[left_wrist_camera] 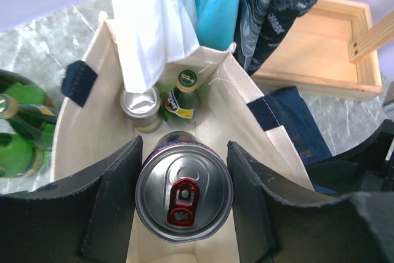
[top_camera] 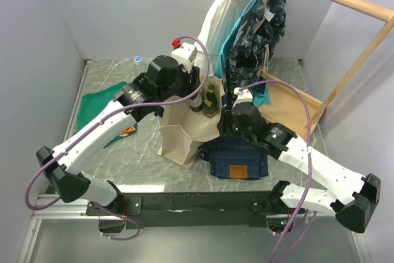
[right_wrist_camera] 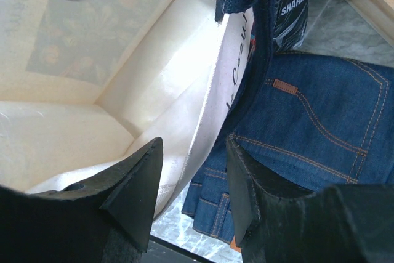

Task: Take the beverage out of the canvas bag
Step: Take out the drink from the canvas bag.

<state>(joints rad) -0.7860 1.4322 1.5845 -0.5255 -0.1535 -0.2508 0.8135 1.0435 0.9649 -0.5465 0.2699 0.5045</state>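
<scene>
The tall, boxy cream canvas bag with dark blue strap handles stands open on the grey marble-look table. The left gripper reaches into the open top. Its two black padded fingers squeeze a round metal can with a shiny silver lid and a red pull tab, one finger on each side. The can sits high in the mouth of the bag. Lower down stand another silver-topped can and a green glass bottle with a green cap and a yellow label; its words are too small to read. A soft white cloth hangs into the bag. The right gripper has its jaws apart, with the bag's thin side wall between them. The curly writing on that wall cannot be read in full. Beside it lie folded blue jeans with orange stitching and a small brown patch. A dark patterned cloth says "SHARK" in white.
</scene>
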